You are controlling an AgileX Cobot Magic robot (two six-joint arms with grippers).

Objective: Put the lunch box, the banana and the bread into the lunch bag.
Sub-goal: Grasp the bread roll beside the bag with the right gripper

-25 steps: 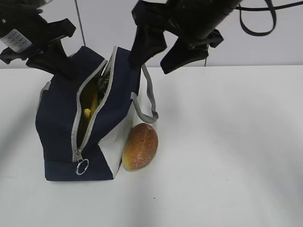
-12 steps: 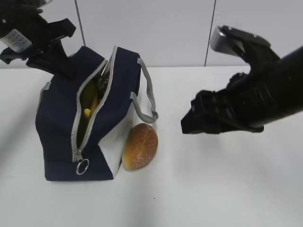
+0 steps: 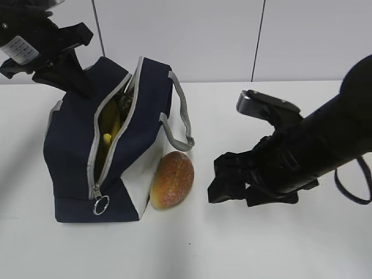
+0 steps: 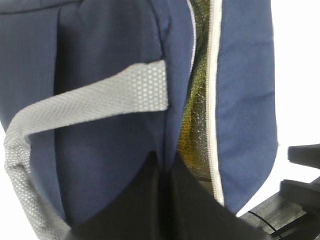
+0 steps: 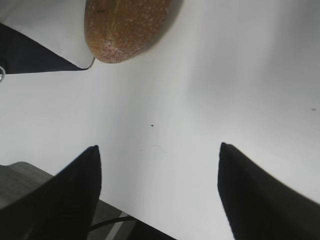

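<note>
The bread (image 3: 172,180) lies on the table, touching the bag's (image 3: 75,151) white side. I judge it light and soft, best taken gently across its middle. My right gripper (image 3: 232,186), just right of it, is spread wide and empty; my left (image 3: 64,72) is clenched on the bag's far edge.

The plain white table (image 3: 279,244) carries a navy-blue fabric lunch bag (image 3: 72,151) and, seemingly touching its white side, an oval golden-brown bread roll (image 3: 172,179).

The right claw (image 3: 232,186) has swung down from above the lunch bag (image 3: 75,145) to beside the bread (image 3: 172,179).
</note>
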